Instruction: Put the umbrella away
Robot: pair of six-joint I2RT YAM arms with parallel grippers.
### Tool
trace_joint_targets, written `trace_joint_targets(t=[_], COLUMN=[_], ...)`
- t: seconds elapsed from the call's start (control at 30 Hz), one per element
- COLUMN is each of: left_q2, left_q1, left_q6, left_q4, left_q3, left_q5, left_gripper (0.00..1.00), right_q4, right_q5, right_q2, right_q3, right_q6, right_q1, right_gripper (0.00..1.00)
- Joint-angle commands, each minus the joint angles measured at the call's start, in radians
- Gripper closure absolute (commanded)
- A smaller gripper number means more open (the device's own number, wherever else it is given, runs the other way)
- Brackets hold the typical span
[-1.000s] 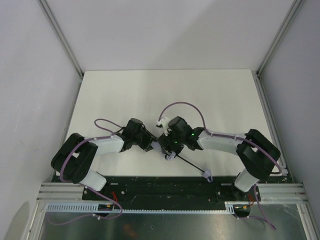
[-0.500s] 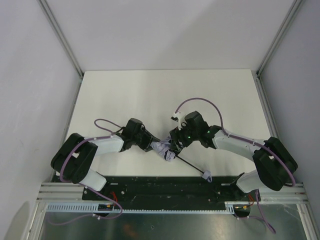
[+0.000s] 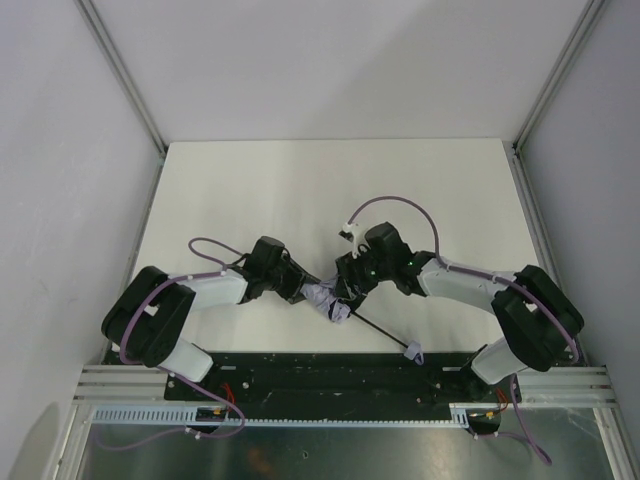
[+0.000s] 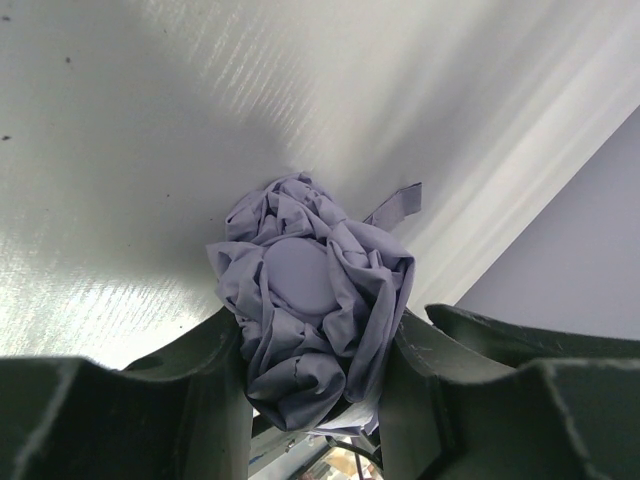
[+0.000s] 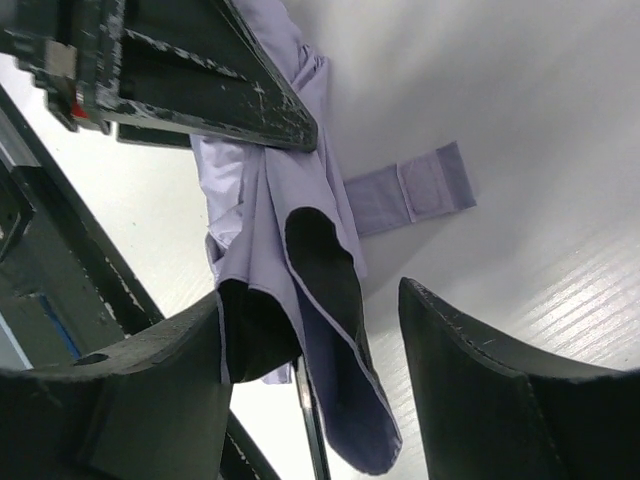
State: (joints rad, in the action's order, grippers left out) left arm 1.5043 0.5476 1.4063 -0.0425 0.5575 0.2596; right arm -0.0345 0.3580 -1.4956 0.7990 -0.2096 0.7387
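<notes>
The white table [image 3: 300,190] was hemmed in by walls [image 3: 60,150] on the left, right and far sides, and a black plate [image 3: 330,372] ran along its near edge under the arm bases. All of the far half of the table lay bare, with wide bare strips to either side as well. Everything was crowded into the near middle. There the umbrella [image 3: 326,298] lay close to the near edge, between the two grippers, which faced each other from left and right. The left gripper [image 3: 308,294] was clamped on the bunched top of the umbrella, one finger pressed into each side of the fabric, partway closed. The right gripper [image 3: 343,291] stood open around a loose fold of the cloth. In the right wrist view one finger [image 5: 150,360] lay against the fold, while white table showed between the cloth and the other finger. The umbrella was folded down into a crumpled pale lavender-grey wad, its round cap ringed by creased pleats in the left wrist view. A flat closing strap [image 5: 410,195] trailed loose on the table beside it. A thin black shaft [image 3: 378,332] stretched out of the wad towards the near right. It ended in a small lavender handle [image 3: 414,352] right at the edge of the black plate.
</notes>
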Motion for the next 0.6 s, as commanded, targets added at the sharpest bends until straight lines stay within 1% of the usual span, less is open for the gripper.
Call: trace_joint_targets(t=[0.0,0.13,0.3,0.47,0.57], left_q2=[0.003,0.004,0.003,-0.01,-0.015], left_q1=[0.0,0.0,0.001,0.002,0.003], left_q6=[-0.051,-0.052,-0.049,-0.049,-0.05], left_q4=[0.142,0.142,0.142,0.142,0.142], left_q3=[-0.025,-0.025,-0.024,-0.024,-0.026], left_q5=[-0.031,-0.029,-0.026,-0.028,-0.03], left_gripper=[1.0,1.0,1.0,1.0,1.0], right_q4=[-0.007,-0.055,-0.043,0.038,0.058], right_q5=[-0.001,-0.034,-0.06,-0.085,-0.093], right_q2=[-0.024,-0.014,-0.032,-0.07,-0.095], right_q3=[0.041,0.042,0.042,0.05,0.072], right_q6=[0.022,0.042,0.03,-0.061,-0.13], right_q1=[0.025,0.039,0.055,0.057,0.053], right_gripper=[0.32,0.31,0.36,0.39,0.41])
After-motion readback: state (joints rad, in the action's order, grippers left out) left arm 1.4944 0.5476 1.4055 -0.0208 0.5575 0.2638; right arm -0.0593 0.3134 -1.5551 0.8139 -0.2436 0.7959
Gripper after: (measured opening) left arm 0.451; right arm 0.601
